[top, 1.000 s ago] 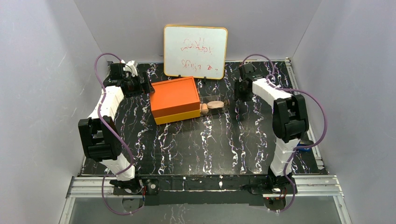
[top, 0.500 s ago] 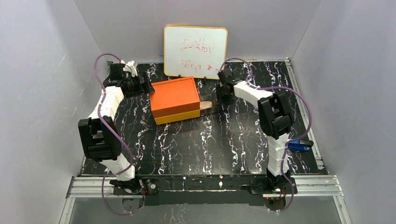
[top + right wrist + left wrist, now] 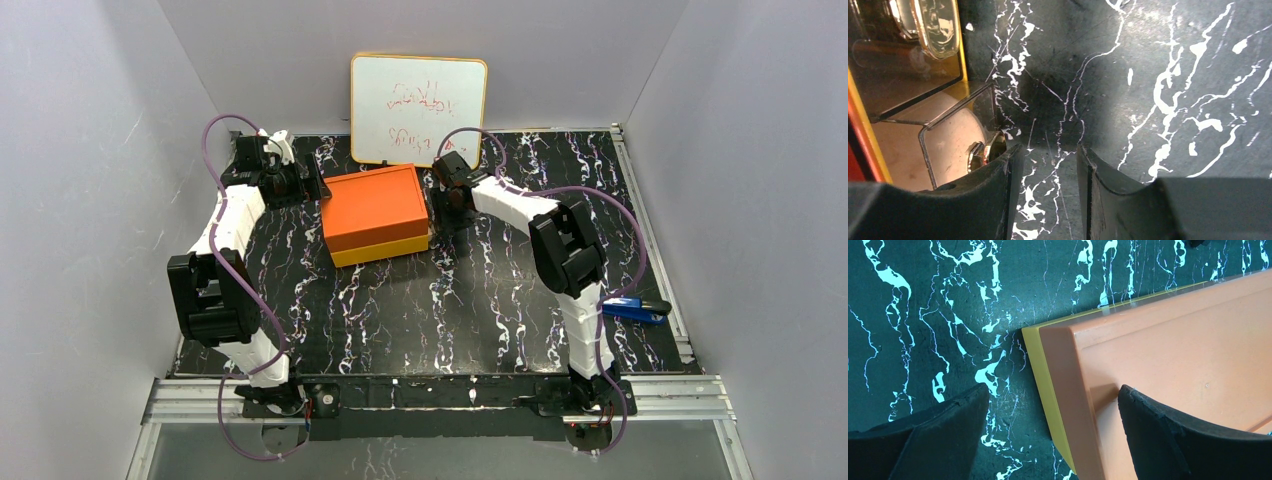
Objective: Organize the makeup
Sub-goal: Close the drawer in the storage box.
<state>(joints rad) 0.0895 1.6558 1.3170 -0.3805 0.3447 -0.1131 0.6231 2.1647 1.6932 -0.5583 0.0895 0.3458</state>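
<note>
While the right gripper [image 3: 1047, 152] hangs half-open and empty, the peach disc [image 3: 948, 145] lies just left, inside the clear drawer [image 3: 958, 105].

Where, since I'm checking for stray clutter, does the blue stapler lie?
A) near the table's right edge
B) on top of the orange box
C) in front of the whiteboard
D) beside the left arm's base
A: the blue stapler lies by the table's right edge, next to the right arm.

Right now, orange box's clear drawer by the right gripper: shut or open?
Slightly open: in the right wrist view the clear drawer juts past the box's yellow frame, beside the right gripper.
</note>
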